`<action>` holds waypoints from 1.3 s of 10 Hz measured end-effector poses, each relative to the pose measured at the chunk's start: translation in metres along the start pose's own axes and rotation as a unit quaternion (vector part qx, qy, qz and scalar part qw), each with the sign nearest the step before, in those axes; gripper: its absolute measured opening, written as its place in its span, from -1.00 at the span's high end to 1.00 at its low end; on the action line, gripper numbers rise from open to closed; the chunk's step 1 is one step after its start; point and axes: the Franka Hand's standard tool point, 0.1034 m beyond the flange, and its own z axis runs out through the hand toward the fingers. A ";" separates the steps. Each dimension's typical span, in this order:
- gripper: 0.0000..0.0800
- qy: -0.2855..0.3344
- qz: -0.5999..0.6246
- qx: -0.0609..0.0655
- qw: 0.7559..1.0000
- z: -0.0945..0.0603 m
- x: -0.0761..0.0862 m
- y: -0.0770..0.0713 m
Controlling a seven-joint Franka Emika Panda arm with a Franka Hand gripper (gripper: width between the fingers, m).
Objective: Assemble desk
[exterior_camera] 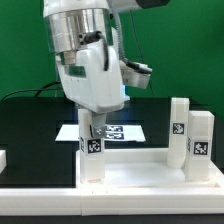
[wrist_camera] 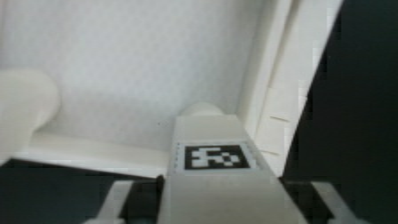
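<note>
End effector point(exterior_camera: 91, 127) clamped on an upright tagged leg point(exterior_camera: 91, 150) standing at a corner of the desk top point(exterior_camera: 135, 173); two legs point(exterior_camera: 190, 135) already upright.

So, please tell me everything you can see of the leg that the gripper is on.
The leg is a square white post, plastic by its look, with a black-and-white tag on the side facing the camera. It stands upright at the desk top's corner on the exterior view's left. The gripper comes down over its upper end, fingers on either side of it. The wrist view shows the tag and the post between the fingers; whether they press it cannot be told.
</note>
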 end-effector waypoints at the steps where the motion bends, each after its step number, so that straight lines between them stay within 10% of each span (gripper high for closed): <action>1: 0.27 -0.001 0.021 0.000 1.000 0.000 -0.001 0.000; 3: 0.26 -0.001 0.031 0.000 1.000 0.001 -0.001 0.000; 4: -0.25 -0.001 0.018 -0.001 1.000 0.000 -0.001 0.000; 6: -0.56 -0.006 -0.188 -0.003 0.982 -0.004 0.007 0.002; 10: -0.62 0.006 -0.323 0.002 0.946 -0.002 0.013 0.006; 12: -0.62 0.008 -0.413 -0.001 0.911 -0.002 0.013 0.006; 13: -0.62 0.014 -0.527 -0.011 0.850 -0.002 0.011 0.005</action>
